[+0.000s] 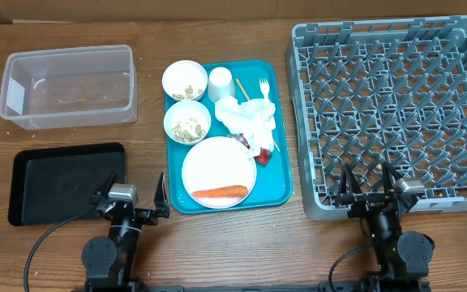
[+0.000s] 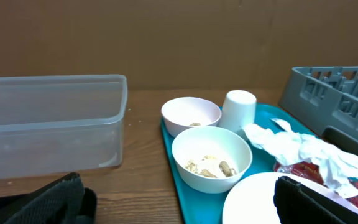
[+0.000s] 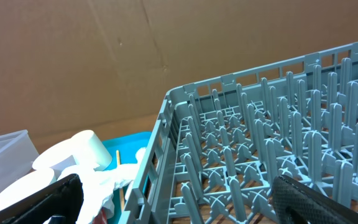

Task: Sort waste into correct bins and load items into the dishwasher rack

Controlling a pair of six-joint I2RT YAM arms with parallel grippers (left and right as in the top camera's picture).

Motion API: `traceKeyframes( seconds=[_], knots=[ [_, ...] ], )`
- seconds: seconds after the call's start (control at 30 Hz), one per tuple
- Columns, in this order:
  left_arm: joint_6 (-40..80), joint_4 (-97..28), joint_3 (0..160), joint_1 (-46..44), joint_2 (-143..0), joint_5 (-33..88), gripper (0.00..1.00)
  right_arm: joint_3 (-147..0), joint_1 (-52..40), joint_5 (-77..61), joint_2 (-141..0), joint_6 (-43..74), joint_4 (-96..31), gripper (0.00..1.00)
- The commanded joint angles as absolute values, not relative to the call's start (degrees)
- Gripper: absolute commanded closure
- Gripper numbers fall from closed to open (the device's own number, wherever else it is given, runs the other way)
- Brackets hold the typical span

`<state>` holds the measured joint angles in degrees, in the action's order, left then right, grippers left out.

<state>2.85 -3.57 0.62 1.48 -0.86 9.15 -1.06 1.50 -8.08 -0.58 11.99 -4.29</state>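
**Overhead.** The left gripper [image 1: 130,196] is spread wide with nothing between its fingers. The black tray [image 1: 55,182] lies under and beside its outer finger. The teal serving tray [image 1: 276,185] starts just past its inner finger. On it, nearest that finger, is the plate [image 1: 213,161] carrying the carrot [image 1: 220,193]. Farther ahead are two bowls [image 1: 185,79] [image 1: 187,123] with scraps, the cup [image 1: 220,83], the napkin [image 1: 246,118], the red wrapper [image 1: 262,153] and the fork [image 1: 264,88]. The clear tub [image 1: 67,53] sits well ahead of the fingers, beyond the black tray. The right gripper [image 1: 367,185] is also released and empty, its fingertips over the near edge of the dishwasher rack [image 1: 396,97].

**Left wrist.** Both fingers [image 2: 42,202] stand apart at the lower corners. Between them and ahead lie the nearer bowl [image 2: 211,155], the farther bowl [image 2: 190,114] and the cup [image 2: 238,109]. The plate [image 2: 247,199] touches the inner finger's side of the view, with the napkin [image 2: 291,146] and wrapper [image 2: 303,171] above it. The tub [image 2: 51,118] lies ahead of the outer finger.

**Right wrist.** The fingers [image 3: 328,199] are parted, and the rack [image 3: 260,143] fills the space between and ahead of them. The cup [image 3: 82,149] and napkin [image 3: 104,183] lie beyond the inner finger.
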Motion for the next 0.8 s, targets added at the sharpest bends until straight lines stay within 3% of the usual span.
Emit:
traceKeyframes(
  seconds=[0.0,0.13,0.33,0.47,0.67,0.77],
  knots=[
    [11.81,-2.81,0.32,1.04,-0.27,18.20,0.00,-0.45,1.74,-7.53,-0.19,11.92,-4.03,0.00],
    [23.22,-2.63,0.32,1.04,-0.27,22.74,0.00,-0.45,1.74,-7.53,-0.19,11.92,-4.03,0.00],
    [30.83,-2.11,0.32,1.04,-0.27,26.15,0.00,-0.45,1.74,-7.53,-0.19,11.92,-4.03,0.00],
    [27.86,2.24,0.36,1.04,-0.27,36.34,0.00,-0.45,1.74,-7.53,-0.16,11.92,-4.03,0.00],
    [27.88,-0.03,4.36,1.04,-0.38,34.87,0.00,-0.45,1.74,-7.53,-0.19,11.92,-4.03,0.00],
    [27.86,-7.70,9.52,1.04,-1.69,31.64,0.00,-0.45,1.74,-7.53,-0.19,11.92,-4.03,0.00]
  ],
)
